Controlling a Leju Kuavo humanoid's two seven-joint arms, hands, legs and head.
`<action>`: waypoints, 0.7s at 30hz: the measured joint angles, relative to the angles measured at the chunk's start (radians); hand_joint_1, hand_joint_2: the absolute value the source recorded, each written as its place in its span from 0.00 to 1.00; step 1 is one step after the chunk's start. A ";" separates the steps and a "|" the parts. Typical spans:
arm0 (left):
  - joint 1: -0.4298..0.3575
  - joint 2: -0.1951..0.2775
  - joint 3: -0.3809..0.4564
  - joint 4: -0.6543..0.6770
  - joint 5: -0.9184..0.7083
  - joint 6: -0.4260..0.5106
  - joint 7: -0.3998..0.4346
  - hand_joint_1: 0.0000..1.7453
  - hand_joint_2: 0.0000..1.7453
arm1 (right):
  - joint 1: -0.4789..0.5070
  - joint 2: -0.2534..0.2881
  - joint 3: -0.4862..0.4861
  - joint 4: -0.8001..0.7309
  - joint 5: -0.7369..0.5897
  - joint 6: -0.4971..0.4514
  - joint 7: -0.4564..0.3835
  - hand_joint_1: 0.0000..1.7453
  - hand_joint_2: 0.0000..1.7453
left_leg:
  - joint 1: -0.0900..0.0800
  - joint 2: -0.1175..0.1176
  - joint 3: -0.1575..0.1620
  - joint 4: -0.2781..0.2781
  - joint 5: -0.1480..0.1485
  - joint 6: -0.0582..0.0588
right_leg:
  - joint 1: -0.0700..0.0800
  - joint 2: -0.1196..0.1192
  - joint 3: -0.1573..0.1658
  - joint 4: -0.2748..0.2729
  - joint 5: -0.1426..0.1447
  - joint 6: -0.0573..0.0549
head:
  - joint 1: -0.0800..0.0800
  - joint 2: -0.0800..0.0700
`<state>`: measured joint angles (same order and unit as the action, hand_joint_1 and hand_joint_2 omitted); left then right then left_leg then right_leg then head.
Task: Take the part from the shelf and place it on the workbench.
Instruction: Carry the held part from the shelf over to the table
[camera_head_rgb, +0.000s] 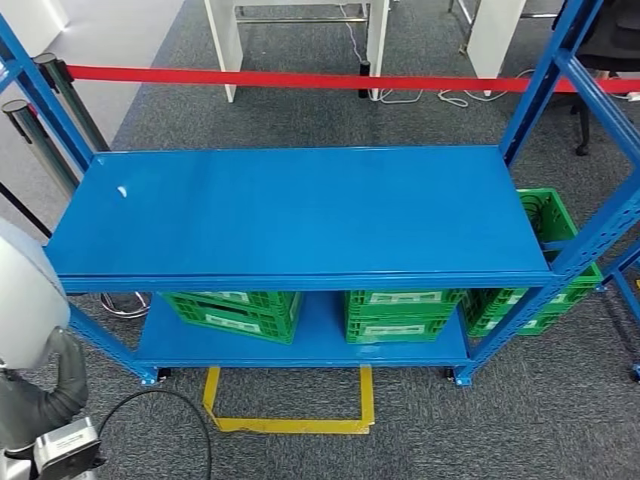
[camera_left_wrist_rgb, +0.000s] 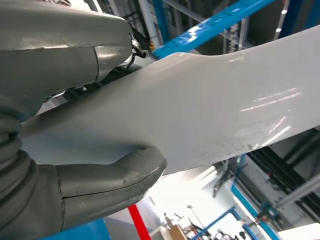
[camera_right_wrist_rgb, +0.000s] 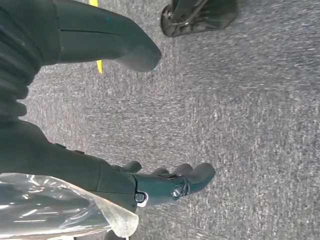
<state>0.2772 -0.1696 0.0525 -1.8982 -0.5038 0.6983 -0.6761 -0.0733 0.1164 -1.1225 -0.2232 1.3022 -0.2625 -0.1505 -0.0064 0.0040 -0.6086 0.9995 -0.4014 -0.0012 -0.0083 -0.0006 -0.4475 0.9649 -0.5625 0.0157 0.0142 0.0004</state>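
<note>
The part is a large, smooth white piece, and my left hand grips it with the thumb on one side and the fingers on the other. In the head view the white part shows as a rounded shape at the lower left, above my left wrist's grey ribbed cover. My right hand hangs over grey carpet, fingers stretched out and thumb apart, holding nothing. The blue shelf stands straight ahead with a bare top board.
Green crates sit on the shelf's lower level, and another green crate stands at its right end. A yellow floor outline lies before the shelf. Red barrier tape and white table legs are behind it.
</note>
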 joint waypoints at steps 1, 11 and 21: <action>-0.005 0.006 -0.008 0.009 -0.004 0.000 0.005 1.00 1.00 | 0.002 0.000 0.000 0.001 0.002 0.003 0.001 0.00 1.00 | 0.001 -0.001 -0.005 0.004 -0.006 -0.006 | -0.001 -0.002 -0.010 0.001 0.008 -0.009 | 0.000 0.000; -0.018 0.077 -0.054 0.062 -0.014 0.000 0.037 1.00 1.00 | 0.005 0.015 0.000 0.004 -0.005 0.006 0.020 0.00 1.00 | 0.009 -0.002 0.112 0.089 -0.133 -0.015 | 0.003 -0.008 -0.145 0.030 0.110 -0.023 | -0.007 0.000; -0.027 0.100 -0.068 0.088 -0.024 0.000 0.039 1.00 1.00 | 0.009 0.025 0.000 0.006 -0.004 0.002 0.040 0.00 1.00 | 0.002 0.006 0.095 -0.047 -0.070 0.038 | -0.003 -0.001 -0.239 0.259 -0.054 0.026 | -0.001 0.000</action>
<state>0.2501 -0.0699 -0.0155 -1.8103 -0.5278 0.6985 -0.6374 -0.0646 0.1411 -1.1227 -0.2176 1.2984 -0.2608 -0.1105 -0.0039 0.0100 -0.5132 0.9527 -0.4715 0.0371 -0.0108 -0.0021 -0.6864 1.2236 -0.6165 0.0418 0.0129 0.0004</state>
